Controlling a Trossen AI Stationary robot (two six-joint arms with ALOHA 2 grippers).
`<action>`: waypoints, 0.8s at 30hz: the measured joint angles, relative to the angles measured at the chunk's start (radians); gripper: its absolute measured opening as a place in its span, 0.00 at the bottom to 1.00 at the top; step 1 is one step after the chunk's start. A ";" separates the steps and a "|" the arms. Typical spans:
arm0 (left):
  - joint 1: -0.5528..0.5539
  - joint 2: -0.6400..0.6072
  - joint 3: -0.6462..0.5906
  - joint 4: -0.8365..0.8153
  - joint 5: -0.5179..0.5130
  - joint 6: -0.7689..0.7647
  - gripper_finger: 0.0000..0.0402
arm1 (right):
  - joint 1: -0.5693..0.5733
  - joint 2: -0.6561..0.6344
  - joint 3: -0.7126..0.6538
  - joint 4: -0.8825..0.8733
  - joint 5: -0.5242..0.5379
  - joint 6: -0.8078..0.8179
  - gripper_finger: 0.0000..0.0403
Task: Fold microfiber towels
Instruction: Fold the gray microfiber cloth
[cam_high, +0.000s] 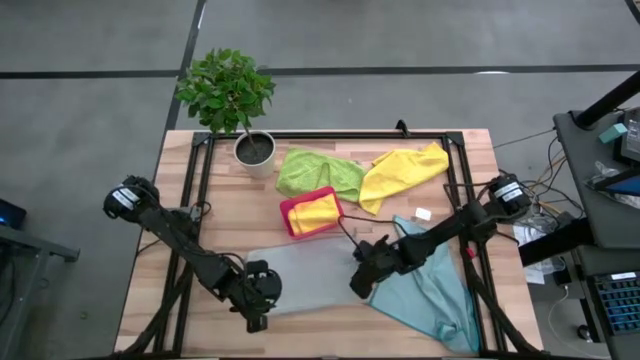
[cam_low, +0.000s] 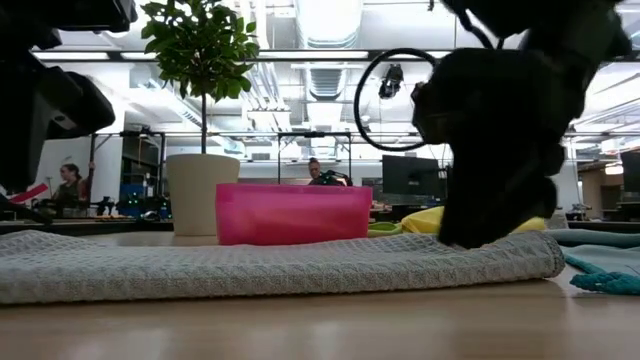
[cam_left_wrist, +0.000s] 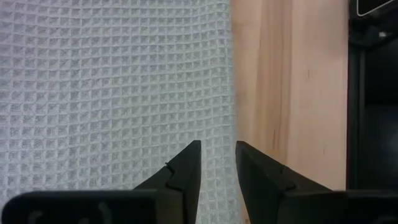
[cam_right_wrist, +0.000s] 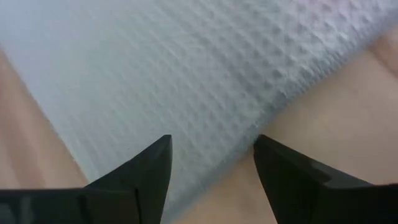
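Right gripper (cam_high: 362, 280) sits at the right end of the grey towel (cam_high: 305, 280), fingers spread wide with nothing between them — in its wrist view the waffle cloth lies flat under the open fingers. Left gripper (cam_high: 257, 296) is at the grey towel's left end near the bench's front edge, fingers only narrowly parted over the cloth's edge, not pinching anything that shows.

Grey towel lies flat along the front of the bench (cam_high: 230, 210); the low view shows a rounded edge at its right end, so I judge one fold is in and it probably needs another.

Teal towel (cam_high: 435, 295) is spread loose at the front right corner, just beside the grey one, partly under the right arm — not folded. Green towel (cam_high: 318, 172) and yellow towel (cam_high: 405, 172) lie crumpled toward the back edge, touching each other, untouched as far as I can tell. Second yellow towel (cam_high: 317, 214) sits folded in the pink tray (cam_high: 288, 212) mid-bench — looks done.

So roughly one finished, one in progress, three left.
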 joint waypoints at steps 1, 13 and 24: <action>-0.001 0.000 0.000 0.001 0.000 0.000 0.21 | -0.007 0.000 -0.017 0.046 -0.003 0.001 0.54; -0.001 0.000 0.000 0.000 -0.004 0.008 0.21 | -0.048 0.028 -0.112 0.340 0.021 -0.001 0.45; -0.009 -0.004 0.001 -0.014 -0.011 0.009 0.21 | -0.047 -0.016 -0.112 0.307 0.021 -0.054 0.03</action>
